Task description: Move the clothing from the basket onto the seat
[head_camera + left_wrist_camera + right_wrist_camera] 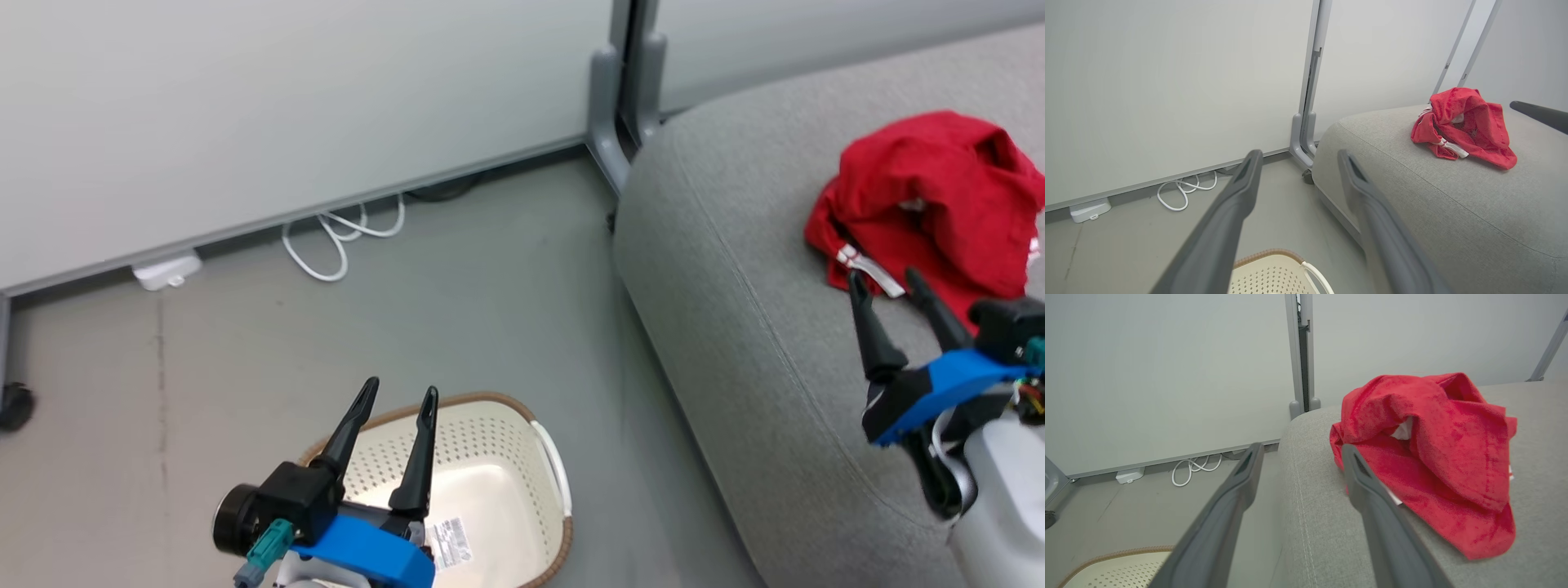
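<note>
The red clothing (931, 204) lies crumpled on the grey seat (735, 327), with white trim showing at its near edge. The same clothing (1466, 126) (1433, 465) rests on the seat (1453, 212) (1323, 539) in both wrist views. My right gripper (884, 279) hovers over the seat just short of the garment, open and holding nothing. On the floor stands the cream basket (490, 482) with a brown rim; no fabric shows in its visible part. My left gripper (402, 392) hangs above the basket, open, nothing between its fingers.
A white cable (343, 233) coils on the grey floor by the wall, next to a white box (167, 269). A grey partition post (620, 98) rises beside the seat's far corner. A dark caster (15, 406) stands at the far left.
</note>
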